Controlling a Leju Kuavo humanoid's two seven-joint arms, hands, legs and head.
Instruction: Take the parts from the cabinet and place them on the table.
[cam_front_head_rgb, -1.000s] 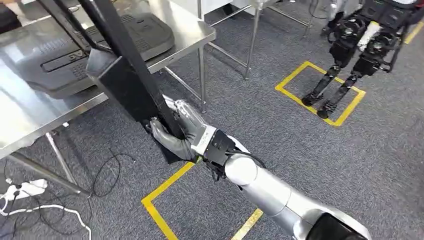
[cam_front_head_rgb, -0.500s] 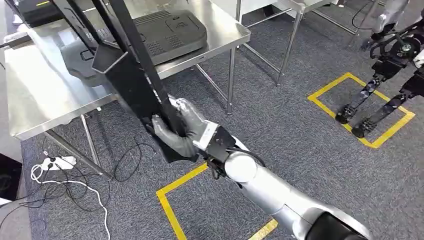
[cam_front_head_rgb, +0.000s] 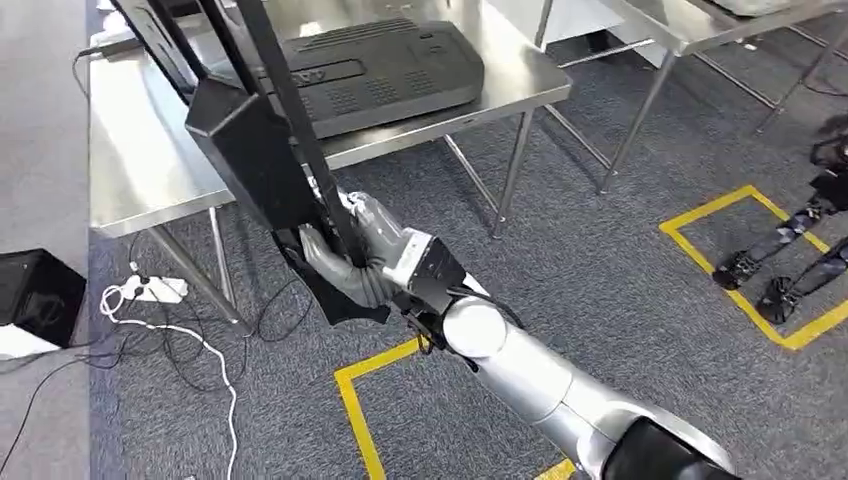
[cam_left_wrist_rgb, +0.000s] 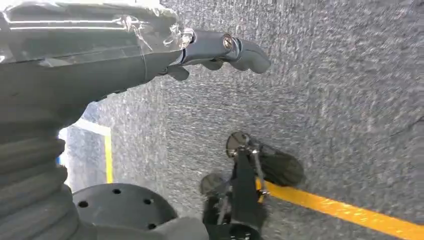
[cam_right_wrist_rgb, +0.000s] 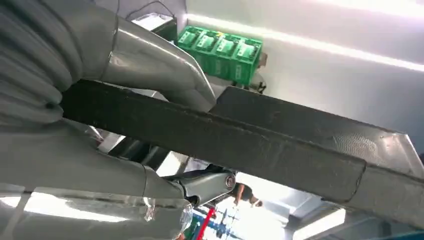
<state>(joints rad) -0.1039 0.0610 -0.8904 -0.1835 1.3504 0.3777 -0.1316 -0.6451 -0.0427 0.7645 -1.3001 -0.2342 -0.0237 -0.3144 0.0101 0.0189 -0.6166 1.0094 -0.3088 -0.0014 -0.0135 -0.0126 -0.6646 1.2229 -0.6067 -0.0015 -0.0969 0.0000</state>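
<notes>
Long black angular plastic part (cam_front_head_rgb: 255, 150) was gripped near its lower end by your right hand (cam_front_head_rgb: 345, 255), held above the carpet at six o'clock of the stainless steel table (cam_front_head_rgb: 140, 170). Left hand (cam_left_wrist_rgb: 220, 47) hung empty, fingers loosely apart. Carrying step: the next move likely called for lifting over the table edge.

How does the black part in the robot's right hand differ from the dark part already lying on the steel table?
The black part is long and narrow, with thin bars; the dark part is broad and low. The black part is carried tilted in the right hand; the dark part lies flat on the steel table, untouched. Both are dark and matte.
</notes>
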